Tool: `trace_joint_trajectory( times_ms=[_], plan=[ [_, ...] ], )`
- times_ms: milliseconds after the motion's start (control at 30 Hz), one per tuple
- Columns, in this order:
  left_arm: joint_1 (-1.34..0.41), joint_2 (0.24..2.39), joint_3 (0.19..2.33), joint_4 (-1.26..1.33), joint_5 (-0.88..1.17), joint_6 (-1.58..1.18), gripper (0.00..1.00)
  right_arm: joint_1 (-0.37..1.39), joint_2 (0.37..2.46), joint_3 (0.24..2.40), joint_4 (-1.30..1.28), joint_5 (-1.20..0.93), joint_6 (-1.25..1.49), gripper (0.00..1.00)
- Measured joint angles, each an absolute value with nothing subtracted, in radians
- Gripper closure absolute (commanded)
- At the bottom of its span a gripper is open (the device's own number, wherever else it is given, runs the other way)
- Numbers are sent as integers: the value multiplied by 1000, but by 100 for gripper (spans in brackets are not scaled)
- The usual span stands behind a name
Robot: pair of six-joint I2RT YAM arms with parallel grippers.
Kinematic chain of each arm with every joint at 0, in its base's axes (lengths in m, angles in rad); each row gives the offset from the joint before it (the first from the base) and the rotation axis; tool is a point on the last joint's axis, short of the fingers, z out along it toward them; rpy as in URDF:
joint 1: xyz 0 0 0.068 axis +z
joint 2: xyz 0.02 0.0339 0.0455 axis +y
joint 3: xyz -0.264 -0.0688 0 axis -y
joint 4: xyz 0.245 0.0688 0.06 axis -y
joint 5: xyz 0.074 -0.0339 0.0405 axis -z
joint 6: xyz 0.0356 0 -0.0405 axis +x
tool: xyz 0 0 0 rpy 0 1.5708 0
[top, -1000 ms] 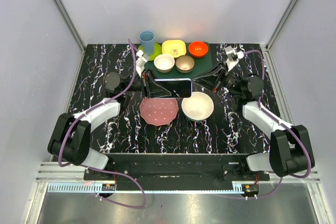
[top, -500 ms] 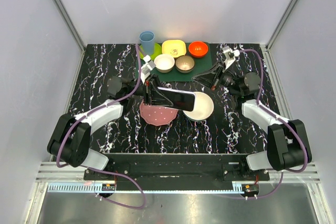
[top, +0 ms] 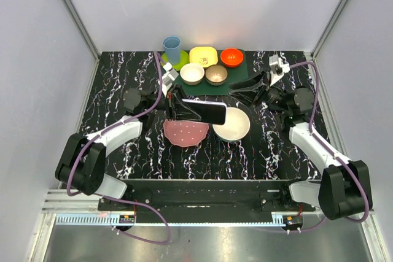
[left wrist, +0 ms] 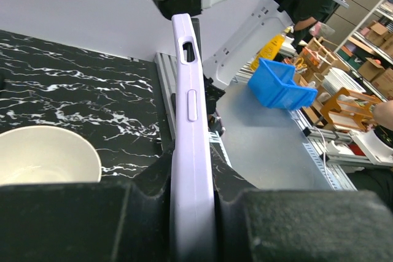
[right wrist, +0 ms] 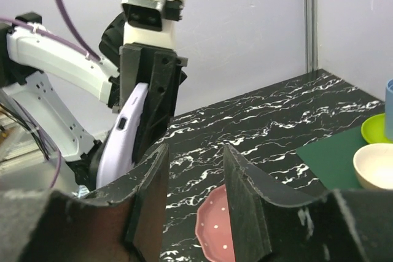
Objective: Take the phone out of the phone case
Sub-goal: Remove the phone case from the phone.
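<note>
Right gripper [top: 239,88] has pulled back to the right since a second ago and is now apart from the phone [top: 207,112]; jaws spread, nothing between them. Left gripper [top: 177,107] pinches the left end of the phone case [left wrist: 191,151], held off the table above the pink plate [top: 183,134] and white bowl [top: 238,128]. Overhead view: glossy black screen, phone seated in its case. Left wrist view alone: matte lavender edge, moulded side button, oval slot. Right wrist view: smooth lavender shell, rounded corner.
</note>
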State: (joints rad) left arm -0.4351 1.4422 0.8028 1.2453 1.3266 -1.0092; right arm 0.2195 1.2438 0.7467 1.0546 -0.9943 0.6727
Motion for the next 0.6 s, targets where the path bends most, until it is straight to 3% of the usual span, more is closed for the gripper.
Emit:
trace_joint_trajectory(
  times_ms=[367,600],
  plan=[
    [-365,1442,803,1221,1264,-1001,100,218,1182,727,1000,-1073,530,40],
    [-365,1442,803,1221,1255,-999,100,228,1182,722,1005,-1106,515,38]
  ],
)
